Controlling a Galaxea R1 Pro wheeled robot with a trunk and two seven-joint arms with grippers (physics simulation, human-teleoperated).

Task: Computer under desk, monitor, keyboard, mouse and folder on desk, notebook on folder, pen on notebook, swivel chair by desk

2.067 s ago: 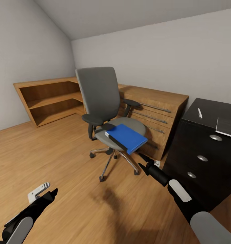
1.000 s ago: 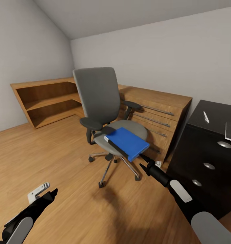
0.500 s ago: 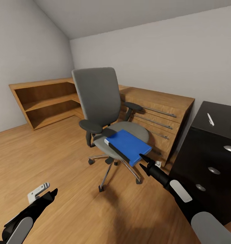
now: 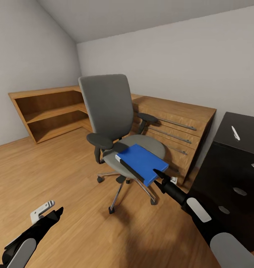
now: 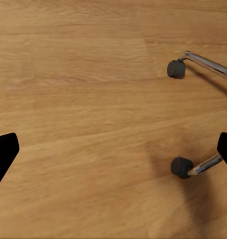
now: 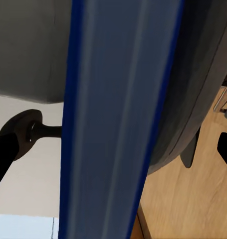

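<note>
folder (image 4: 143,159): laid flat on swivel chair (image 4: 112,119) seat, its near edge between the right gripper (image 4: 159,178) fingertips | right gripper: spread wide, nothing held | left gripper (image 4: 57,212): parted over wooden floor (image 4: 67,167), empty | desk (image 4: 231,163): cut off at frame edge, pen (image 4: 235,133) seen on top
</note>
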